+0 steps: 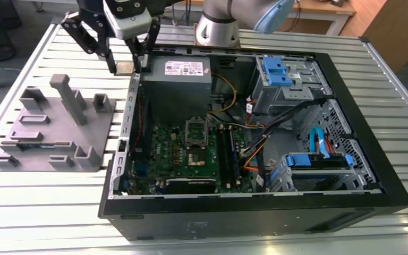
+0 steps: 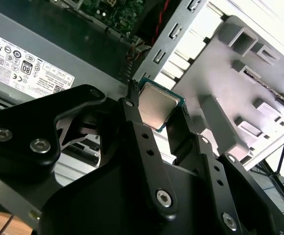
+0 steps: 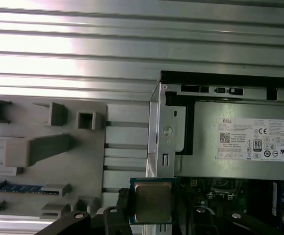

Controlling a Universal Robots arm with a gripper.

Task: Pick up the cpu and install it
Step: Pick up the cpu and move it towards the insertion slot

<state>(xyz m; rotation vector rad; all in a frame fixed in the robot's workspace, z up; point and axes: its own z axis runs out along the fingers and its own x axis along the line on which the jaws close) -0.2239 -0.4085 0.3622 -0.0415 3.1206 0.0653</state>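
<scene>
1. Two dark fingers (image 2: pixel 131 108) of the gripper (image 2: pixel 157 111) press on opposite edges of the cpu (image 2: pixel 156 105). The gripper is narrowed onto the chip and carries it with its silvery top showing.
2. Seen in the exterior view, the held chip hangs at the far corner of the open computer case (image 1: pixel 261 212), just outside the case's side wall on the exterior view's left.
3. The first wrist view looks down past the chip and places it over the line of that same case wall. The slatted metal table is on one side of the chip and dark case interior on the other.
4. The second wrist view adds the close detail: a thin green border around the pale metal top, and the linkage bars of the fingers running back from it.
5. Just inside the case, nearest the chip, sits the grey power supply (image 3: pixel 240 142) with its white label.
6. Deeper in the case, the exterior view takes in the green motherboard (image 1: pixel 183 164) with the shiny socket frame (image 1: pixel 195 139) on it, well apart from the chip, and blue drive brackets (image 1: pixel 275 71) at the case's far side.
7. Outside the case, on the exterior view's left, the grey plastic block (image 1: pixel 55 127) with upright posts lies on the slatted metal table (image 3: pixel 83 44).
8. Behind the case rises the silver robot arm (image 1: pixel 218 26).
</scene>
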